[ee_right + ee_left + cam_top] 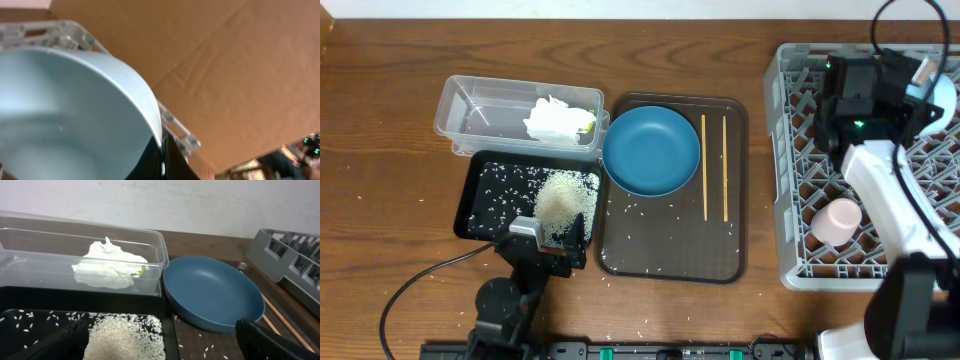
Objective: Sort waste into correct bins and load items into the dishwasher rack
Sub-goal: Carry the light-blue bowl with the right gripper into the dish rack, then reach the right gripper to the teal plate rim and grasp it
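Scanning overhead first. The left gripper [558, 238] hovers well above the near edge of the black tray [480, 200], toward the tray's right end. Directly ahead of it is a heaped pile of rice [565, 198], with looser grains scattered across the tray to its left. Beyond the tray, the clear tub [470, 105] holds crumpled white tissue [555, 120], and a bit of yellow-green wrapper [588, 122] shows at the tissue's right side. To this gripper's right, the brown tray [670, 265] carries the blue plate [652, 150], two chopsticks [704, 165] lying parallel and apart, and stray grains. A few more grains lie on the table [380, 130].

The right gripper [910, 95] hangs over the far part of the rack [795, 200]. The white bowl [938, 100] is at it, partly hidden by the arm. A pink cup [837, 220] sits in the rack on the robot's side of that gripper.

Left wrist: the fingers [55, 342] are spread wide, one at each lower corner, with the rice heap low between them. The tub is ahead-left, with the tissue toward its right end and a green scrap at the tissue's edge. The plate is ahead-right, matte dark blue, close by the tub's corner; whether they touch, I cannot tell.

Right wrist: the gripper is pinched narrow on the bowl's rim. The bowl fills the left of the frame, its smooth pale blue-white inside facing the camera. The grey rack edge shows behind it, with brown cardboard [235, 65] beyond.
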`<state>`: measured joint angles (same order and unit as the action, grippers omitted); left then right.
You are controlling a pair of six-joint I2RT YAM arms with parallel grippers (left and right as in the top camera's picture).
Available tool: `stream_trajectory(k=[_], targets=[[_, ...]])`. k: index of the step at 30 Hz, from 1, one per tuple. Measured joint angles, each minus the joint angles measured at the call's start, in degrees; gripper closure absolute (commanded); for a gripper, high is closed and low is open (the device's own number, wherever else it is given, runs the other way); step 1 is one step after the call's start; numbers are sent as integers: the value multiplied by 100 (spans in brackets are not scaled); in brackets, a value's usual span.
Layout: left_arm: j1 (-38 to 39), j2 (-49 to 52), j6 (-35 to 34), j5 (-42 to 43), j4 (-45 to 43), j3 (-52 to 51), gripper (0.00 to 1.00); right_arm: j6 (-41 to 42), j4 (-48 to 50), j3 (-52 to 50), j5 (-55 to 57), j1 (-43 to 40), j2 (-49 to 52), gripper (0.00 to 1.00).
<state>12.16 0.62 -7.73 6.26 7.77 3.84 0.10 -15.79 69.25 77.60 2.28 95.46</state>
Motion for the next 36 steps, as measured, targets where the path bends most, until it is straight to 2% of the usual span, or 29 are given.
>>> stream_trajectory(k=[4, 10, 16, 25, 33, 36], targets=[[0, 0, 0, -2, -2, 0, 4, -977, 798, -2, 61, -35, 527, 99], [0, 0, 0, 0, 0, 0, 4, -1567, 951, -2, 39, 221, 846, 99], [0, 0, 0, 0, -2, 0, 4, -1843, 1032, -2, 50, 332, 1005, 99], [0, 0, 0, 0, 0, 0, 4, -2155, 1224, 0, 160, -216, 1014, 99], [0, 0, 0, 0, -2, 0, 4, -2197, 1222, 0, 90, 37, 1071, 99], [0, 0, 0, 0, -2, 0, 4, -2277, 1231, 0, 181, 149, 1250, 91]])
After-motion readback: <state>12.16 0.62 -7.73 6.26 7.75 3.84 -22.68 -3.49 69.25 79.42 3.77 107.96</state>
